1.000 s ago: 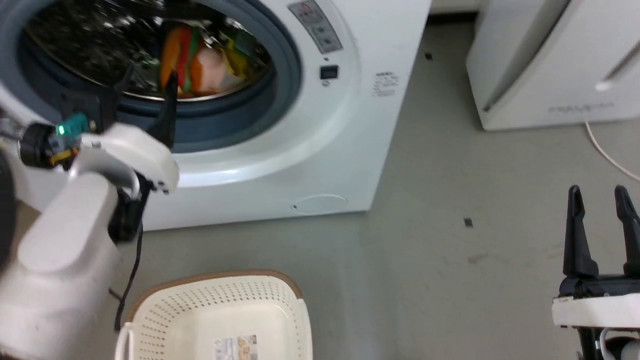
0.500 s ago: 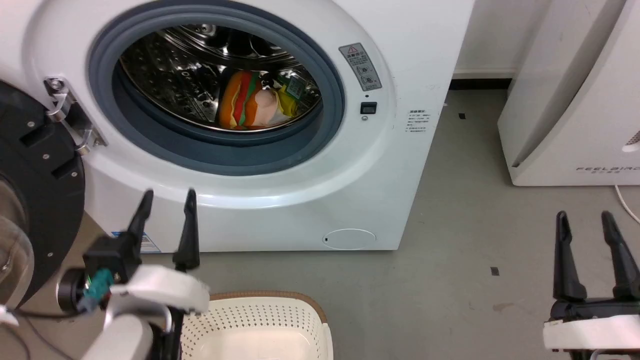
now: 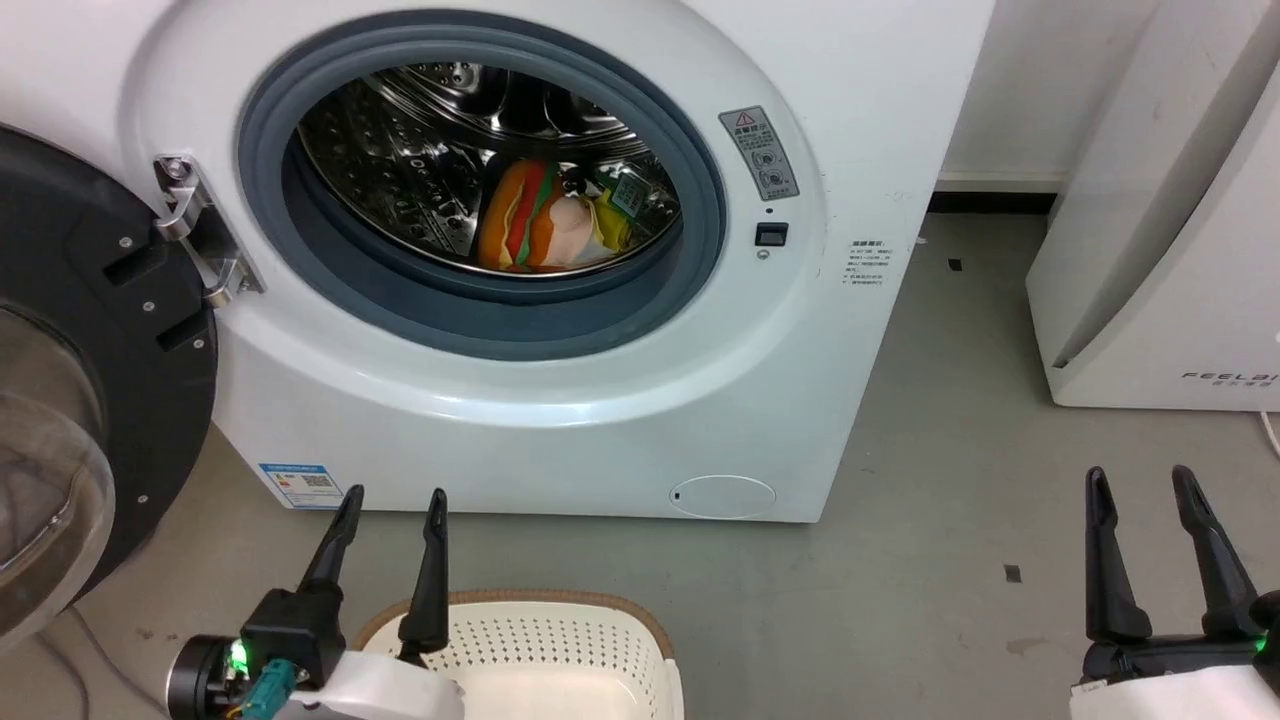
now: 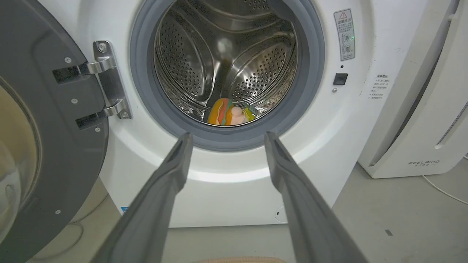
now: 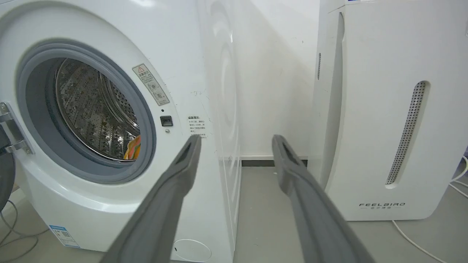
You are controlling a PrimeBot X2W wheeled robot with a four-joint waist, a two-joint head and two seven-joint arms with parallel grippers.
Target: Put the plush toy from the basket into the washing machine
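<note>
**A:** One plush toy [image 3: 545, 228] lay low in the drum [image 4: 190, 73] of the washing machine [image 3: 600, 400], well beyond the left gripper [image 3: 395, 495]. That gripper's fingers stood apart and empty beside the basket [image 3: 560, 640].

**B:** And the right gripper [image 3: 1140, 472]?

**A:** Spread too, holding nothing, far off to the right over the floor.

**B:** Did the views differ?

**A:** The left wrist view looked straight into the drum. The right wrist view caught an orange edge past the grey seal.

**B:** Its look?

**A:** Orange, red and green bands, a pale pink patch, yellow, and a tag.

Soft plush toy [image 3: 545, 225] lies in the washing machine's [image 3: 560, 400] shiny perforated steel drum [image 3: 420, 170].
</note>
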